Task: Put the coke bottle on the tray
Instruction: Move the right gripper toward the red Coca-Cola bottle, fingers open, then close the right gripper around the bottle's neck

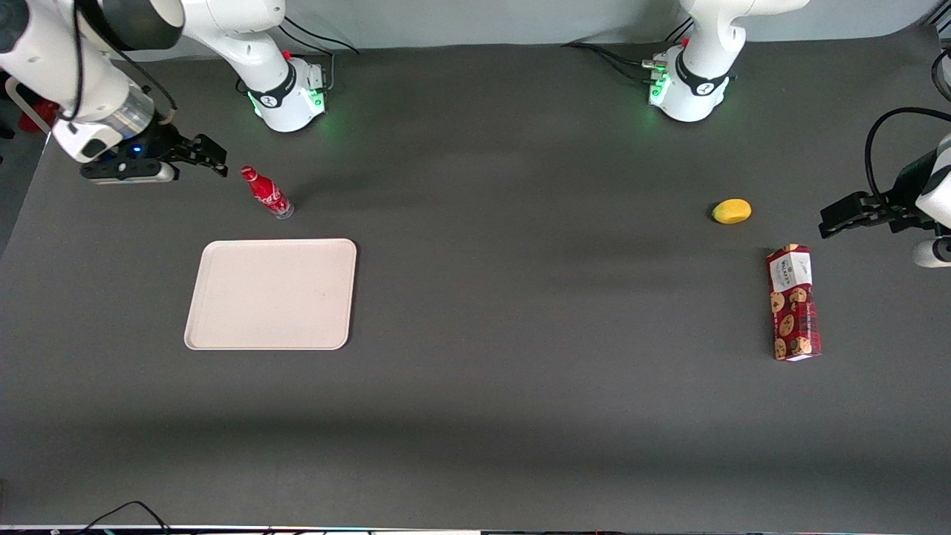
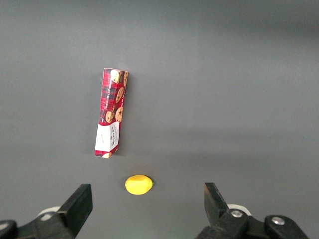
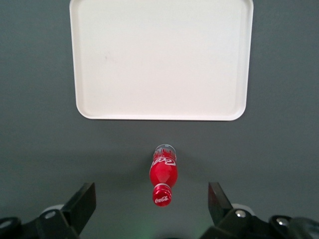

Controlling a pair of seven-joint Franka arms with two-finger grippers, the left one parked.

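The coke bottle point(image 1: 267, 193) stands upright on the dark table, just farther from the front camera than the beige tray point(image 1: 272, 293). My gripper point(image 1: 210, 154) hangs above the table beside the bottle, toward the working arm's end, open and empty. In the right wrist view the bottle point(image 3: 163, 176) stands between the two spread fingers point(image 3: 83, 204), cap toward the camera, with the tray point(image 3: 160, 59) past it and nothing on it. The gripper point(image 3: 152, 206) does not touch the bottle.
A yellow lemon point(image 1: 732, 211) and a red cookie-printed box point(image 1: 793, 303) lie toward the parked arm's end of the table; both show in the left wrist view, the lemon point(image 2: 138, 184) and the box point(image 2: 111, 113).
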